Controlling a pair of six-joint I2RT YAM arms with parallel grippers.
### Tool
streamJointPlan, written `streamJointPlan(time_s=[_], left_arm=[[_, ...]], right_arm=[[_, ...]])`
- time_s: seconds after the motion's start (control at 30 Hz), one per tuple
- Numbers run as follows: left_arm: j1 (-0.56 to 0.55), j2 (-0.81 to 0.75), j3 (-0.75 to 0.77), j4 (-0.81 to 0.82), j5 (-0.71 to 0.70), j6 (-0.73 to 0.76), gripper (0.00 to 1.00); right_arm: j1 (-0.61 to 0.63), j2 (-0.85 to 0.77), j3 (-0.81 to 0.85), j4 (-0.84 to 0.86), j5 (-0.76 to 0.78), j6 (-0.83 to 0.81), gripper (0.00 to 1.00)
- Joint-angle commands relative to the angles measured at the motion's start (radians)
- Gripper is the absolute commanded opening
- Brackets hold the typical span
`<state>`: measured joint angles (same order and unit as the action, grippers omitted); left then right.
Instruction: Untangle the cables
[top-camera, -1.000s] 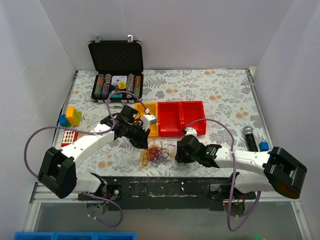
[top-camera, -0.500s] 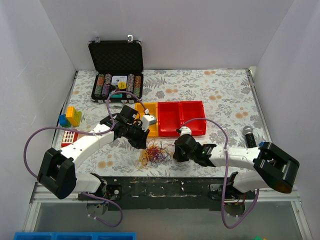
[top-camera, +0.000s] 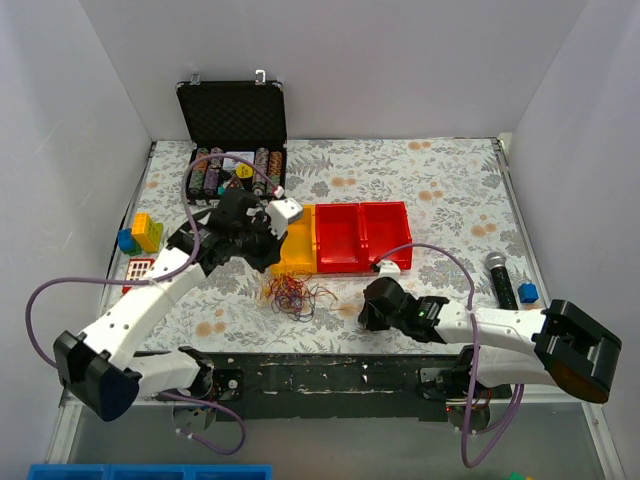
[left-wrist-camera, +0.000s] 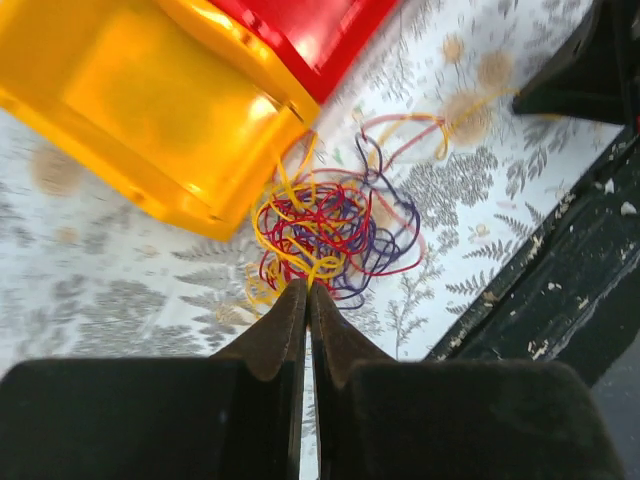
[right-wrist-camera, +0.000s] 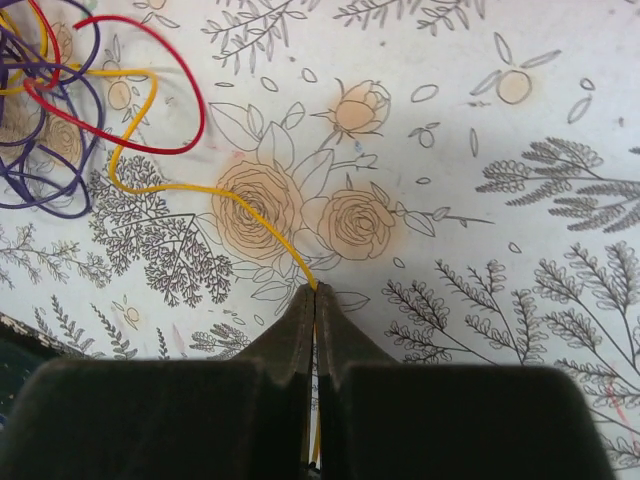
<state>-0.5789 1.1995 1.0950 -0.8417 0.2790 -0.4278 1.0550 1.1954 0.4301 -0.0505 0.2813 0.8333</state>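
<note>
Seen from above, a table (top-camera: 450, 190) covered in a flowered cloth. At the far left sits a small pile of yellow, blue and green building blocks (top-camera: 140, 234). Behind them, against the back wall, a black case (top-camera: 232, 130) stands open with rows of poker chips inside.

The left arm reaches in from the near left corner. Its left claw (left-wrist-camera: 307, 290) has both fingers pressed tight together, pinching a yellow strand of the cables (top-camera: 292, 296), well above the table. The cables are a small tangle of thin red, yellow, orange and purple loops. They lie on the cloth near the front edge of the table, just in front of a yellow bin (top-camera: 295, 250). A few loops touch the bin's corner.

Right of the yellow bin, touching it, are two red bins (top-camera: 360, 235).

Further right, low over the cloth, the right claw (right-wrist-camera: 315, 292) is also closed. It pinches one yellow strand (right-wrist-camera: 296, 266), which curves away across the cloth and back into the tangle.

Near the right edge lies a black microphone (top-camera: 500, 278), with a small blue block (top-camera: 528, 292) just beside it.
</note>
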Motion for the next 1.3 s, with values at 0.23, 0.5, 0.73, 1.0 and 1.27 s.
streamJointPlan(time_s=[0.23, 0.5, 0.73, 1.0, 1.27], left_arm=[[0.005, -0.133, 0.354, -0.241, -0.172, 0.096, 0.00], [0.005, -0.190, 0.463, -0.145, -0.375, 0.043, 0.00], [0.004, -0.222, 0.649, 0.292, -0.722, 0.141, 0.00], [0.004, -0.120, 0.988, 0.457, -0.715, 0.250, 0.00], [0.005, -0.072, 1.117, 0.615, -0.698, 0.327, 0.04]], right_arm=[[0.036, -0.013, -0.041, -0.357, 0.165, 0.214, 0.01], [0.077, -0.157, 0.038, -0.500, 0.236, 0.268, 0.01], [0.082, -0.151, 0.030, -0.503, 0.219, 0.297, 0.01], [0.143, -0.028, 0.012, -0.448, 0.205, 0.342, 0.01], [0.197, 0.033, 0.002, -0.446, 0.206, 0.386, 0.01]])
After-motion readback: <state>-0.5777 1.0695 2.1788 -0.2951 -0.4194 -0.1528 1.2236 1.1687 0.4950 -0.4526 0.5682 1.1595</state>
